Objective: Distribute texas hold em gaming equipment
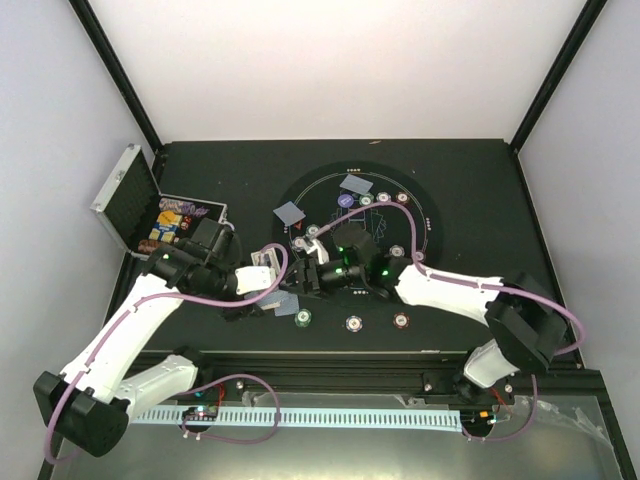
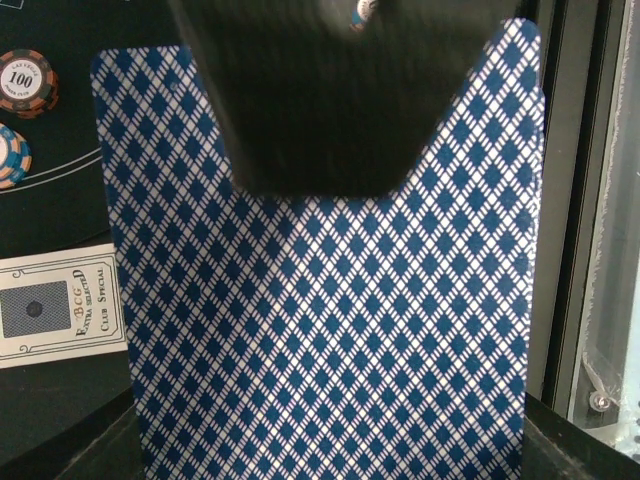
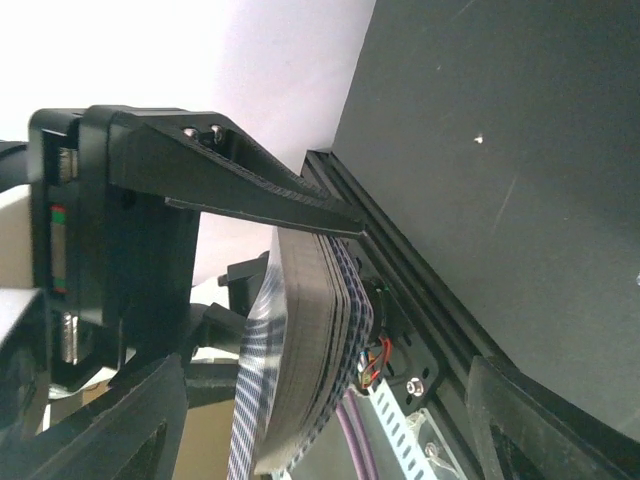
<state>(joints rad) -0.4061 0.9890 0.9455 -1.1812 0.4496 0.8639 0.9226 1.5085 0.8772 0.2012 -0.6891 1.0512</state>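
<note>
My left gripper (image 1: 287, 298) (image 2: 330, 455) is shut on a deck of blue-diamond-backed cards (image 2: 330, 320) and holds it by its edges near the table's front centre. The deck shows edge-on in the right wrist view (image 3: 315, 340), with one card bending off its left side. My right gripper (image 1: 313, 272) (image 3: 320, 430) is open, one finger on each side of the deck. One of its fingers (image 2: 320, 90) covers the top of the card back. Striped chips (image 1: 302, 319) (image 1: 354, 323) (image 1: 401, 321) lie in front. Two single cards (image 1: 288, 213) (image 1: 354, 184), a purple button (image 1: 345, 201) and a red triangle (image 1: 298, 230) lie on the mat.
A round black white-lined mat (image 1: 432, 225) holds more chips (image 1: 397, 251). The open silver studded case (image 1: 128, 195) stands at the left with chips in it (image 1: 178, 222). A white label card (image 2: 60, 305) and two chips (image 2: 22, 80) lie beside the deck. The metal front rail (image 1: 330, 360) is close.
</note>
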